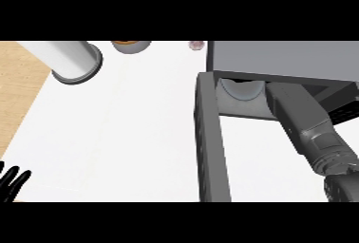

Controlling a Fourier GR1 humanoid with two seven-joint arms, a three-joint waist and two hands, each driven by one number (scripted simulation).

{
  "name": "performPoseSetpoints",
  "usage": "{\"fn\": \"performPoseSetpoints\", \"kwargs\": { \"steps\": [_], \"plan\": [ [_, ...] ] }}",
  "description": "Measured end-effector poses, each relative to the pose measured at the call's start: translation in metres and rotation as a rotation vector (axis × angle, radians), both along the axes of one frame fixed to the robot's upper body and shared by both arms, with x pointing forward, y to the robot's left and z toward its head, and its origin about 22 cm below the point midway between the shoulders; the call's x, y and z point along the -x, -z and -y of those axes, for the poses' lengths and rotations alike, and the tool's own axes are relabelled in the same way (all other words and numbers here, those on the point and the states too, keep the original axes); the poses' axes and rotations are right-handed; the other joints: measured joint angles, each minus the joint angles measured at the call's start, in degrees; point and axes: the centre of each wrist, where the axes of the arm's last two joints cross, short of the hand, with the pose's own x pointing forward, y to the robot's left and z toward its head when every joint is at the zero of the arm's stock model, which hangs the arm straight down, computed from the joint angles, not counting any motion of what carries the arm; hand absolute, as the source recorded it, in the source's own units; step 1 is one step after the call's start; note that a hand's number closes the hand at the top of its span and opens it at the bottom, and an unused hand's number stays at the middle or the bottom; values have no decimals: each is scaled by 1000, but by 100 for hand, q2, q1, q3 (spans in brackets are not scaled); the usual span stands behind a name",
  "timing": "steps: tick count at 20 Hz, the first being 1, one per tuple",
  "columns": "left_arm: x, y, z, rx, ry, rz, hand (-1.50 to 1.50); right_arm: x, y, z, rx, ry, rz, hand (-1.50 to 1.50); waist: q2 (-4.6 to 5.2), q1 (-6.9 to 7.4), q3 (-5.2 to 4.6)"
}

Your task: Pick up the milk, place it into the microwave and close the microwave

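Observation:
The grey microwave (280,54) stands at the upper right with its door (212,142) swung open, seen edge-on as a dark bar running toward me. Inside, the pale round turntable (240,90) shows. My right forearm (305,123) reaches into the cavity, and the microwave's top hides its hand. No milk shows anywhere in the head view. My left hand (12,182) rests open at the lower left edge, fingers up.
A white cylinder with a grey rim (67,59) lies at the upper left. A small brown-topped cup (130,46) and a small pinkish item (197,45) sit along the back edge. The white counter (112,137) spreads left of the door.

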Motion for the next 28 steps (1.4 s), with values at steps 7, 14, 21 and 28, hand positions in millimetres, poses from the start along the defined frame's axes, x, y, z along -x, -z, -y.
{"fn": "performPoseSetpoints", "kwargs": {
  "steps": [7, 14, 21, 28],
  "plan": [
    [-9, 17, 25, -8, 142, -52, -150, 11, 20, 11, -192, -185, -44, -150, -137, -260, -56],
    [-22, 37, 42, -74, 212, -78, -150, 34, 63, -2, -380, -307, -71, -150, -296, -494, -85],
    [-44, 54, 68, -120, 229, -86, 150, 74, 116, -10, -434, -357, -130, -150, -389, -699, -98],
    [-67, 66, 89, -161, 236, -78, 150, 123, 157, 31, -391, -303, -178, -150, -436, -884, -110]
  ]
}}
